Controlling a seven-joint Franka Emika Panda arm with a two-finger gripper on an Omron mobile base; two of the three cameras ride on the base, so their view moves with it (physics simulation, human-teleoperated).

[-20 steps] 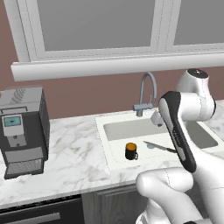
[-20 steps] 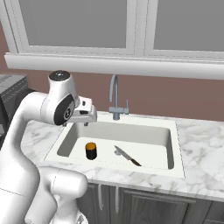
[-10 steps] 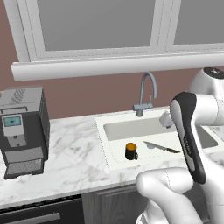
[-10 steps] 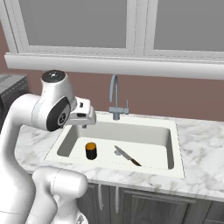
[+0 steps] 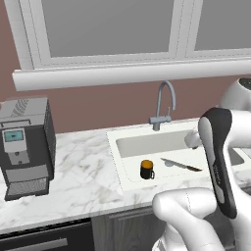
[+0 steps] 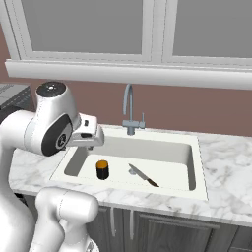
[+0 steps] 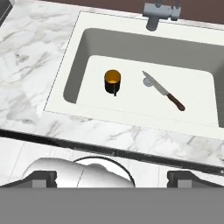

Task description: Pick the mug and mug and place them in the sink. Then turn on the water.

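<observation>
Standing upright in the sink (image 7: 78, 52) — black mug (image 7: 112, 81); gripper (image 7: 112, 177) wide apart, empty.

- Your worktop (image 5: 88, 166) looks like white-grey veined marble, smooth and polished.
- The sink (image 6: 170, 147) you're looking into is plain matt white.
- You've got a black mug (image 7: 112, 82) with a glossy orange inside.
- The faucet (image 5: 164, 105) reads as brushed grey metal.
- Your knife (image 7: 164, 91) shows a pale metal blade and dark handle.
- The coffee machine (image 5: 24, 144) looks like grey metal and black plastic.
</observation>
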